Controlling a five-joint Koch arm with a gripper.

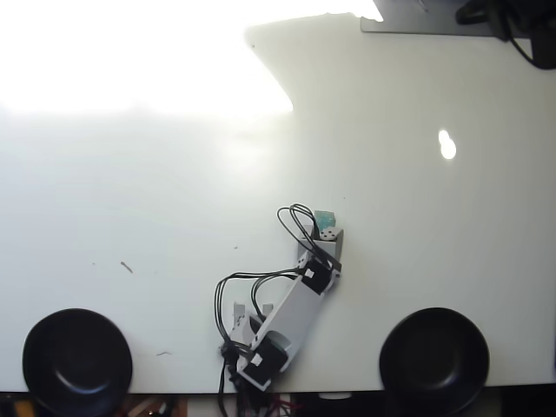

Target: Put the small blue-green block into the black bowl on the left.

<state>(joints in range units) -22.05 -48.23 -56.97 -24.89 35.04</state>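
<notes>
Two black bowls sit along the bottom edge of the frame, the black bowl at lower left and a second black bowl at lower right; nothing shows inside either. The small blue-green block lies just right of centre, partly hidden by the tool, so its long axis is unclear. The tool grips it. The white surface glares brightly at upper left
</notes>
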